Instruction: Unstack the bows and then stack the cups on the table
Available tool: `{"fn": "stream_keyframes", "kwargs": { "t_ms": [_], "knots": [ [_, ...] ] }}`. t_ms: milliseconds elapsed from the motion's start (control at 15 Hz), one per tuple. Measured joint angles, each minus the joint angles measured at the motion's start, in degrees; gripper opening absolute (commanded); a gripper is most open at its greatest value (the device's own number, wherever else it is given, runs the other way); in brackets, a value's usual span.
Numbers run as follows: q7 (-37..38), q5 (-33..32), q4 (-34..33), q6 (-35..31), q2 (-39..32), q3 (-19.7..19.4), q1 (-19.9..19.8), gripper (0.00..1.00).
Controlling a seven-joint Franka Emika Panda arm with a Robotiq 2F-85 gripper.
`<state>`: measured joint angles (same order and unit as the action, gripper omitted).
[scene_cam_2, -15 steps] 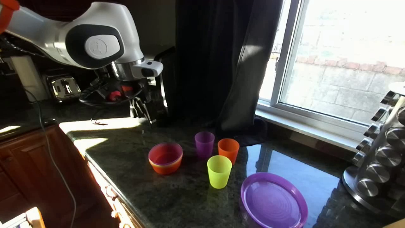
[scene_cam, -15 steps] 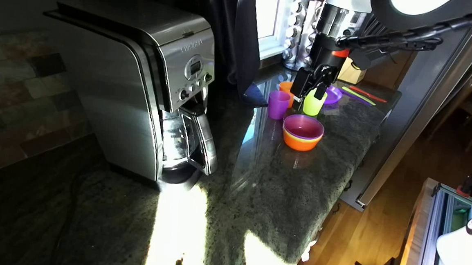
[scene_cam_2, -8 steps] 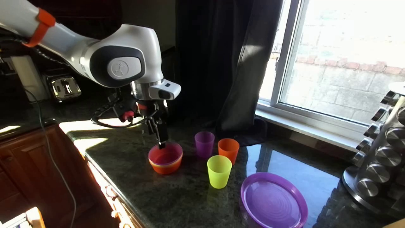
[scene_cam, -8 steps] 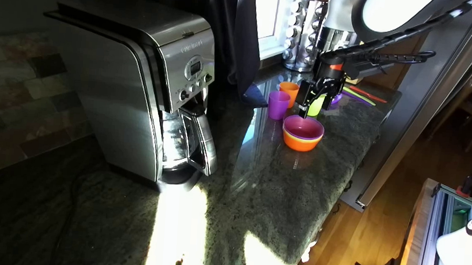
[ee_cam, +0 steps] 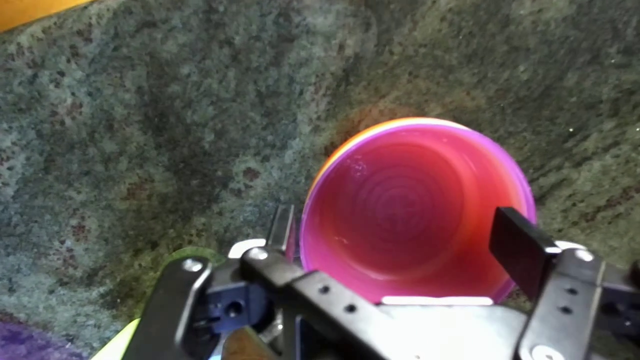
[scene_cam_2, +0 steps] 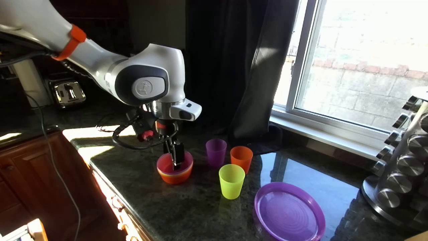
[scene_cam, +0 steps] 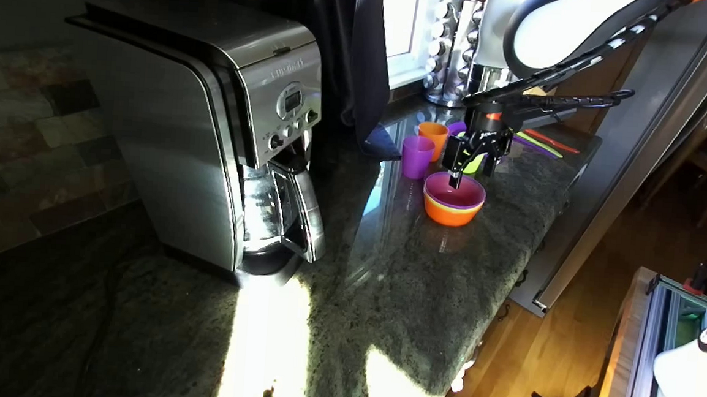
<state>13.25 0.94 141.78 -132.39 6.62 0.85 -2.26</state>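
The nested bowls [scene_cam: 450,215] stand on the dark stone table [scene_cam: 408,300]; a purple bowl is on top, with a lime-yellow rim and an orange bowl below. The stack also shows in an exterior view [scene_cam_2: 174,179] and the wrist view [ee_cam: 400,200]. My gripper [ee_cam: 397,227] is open above the stack, one finger just outside the rim, the other overlapping the opposite rim; contact cannot be told. It points down in both exterior views [scene_cam: 473,174] [scene_cam_2: 173,160]. The purple cup [scene_cam_2: 216,154], orange cup [scene_cam_2: 241,159] and lime-green cup [scene_cam_2: 231,182] stand upright and separate.
A purple plate [scene_cam_2: 289,214] lies beyond the cups. A spice rack [scene_cam_2: 401,167] stands by the window. A coffee maker [scene_cam: 211,122] stands along the wall, and a dark curtain [scene_cam_2: 234,83] hangs behind the cups. Coloured cutlery [scene_cam: 547,143] lies at the far end.
My arm has come over the bowls and down, moving rightward in the view with the plate, until the fingers are at the stack. The bowls and cups have not moved.
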Motion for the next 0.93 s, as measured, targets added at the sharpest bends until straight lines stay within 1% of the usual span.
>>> {"fn": "stream_keyframes", "kwargs": {
  "t_ms": [733, 867, 933],
  "knots": [
    [-0.7, 0.0, -2.0, 0.0, -4.2, -1.3, 0.0, 1.00],
    [-0.7, 0.0, -2.3, 0.0, -4.7, -1.5, 0.0, 0.92],
    [-0.7, 0.0, -2.4, 0.0, -4.9, -1.5, 0.0, 0.86]
  ]
}}
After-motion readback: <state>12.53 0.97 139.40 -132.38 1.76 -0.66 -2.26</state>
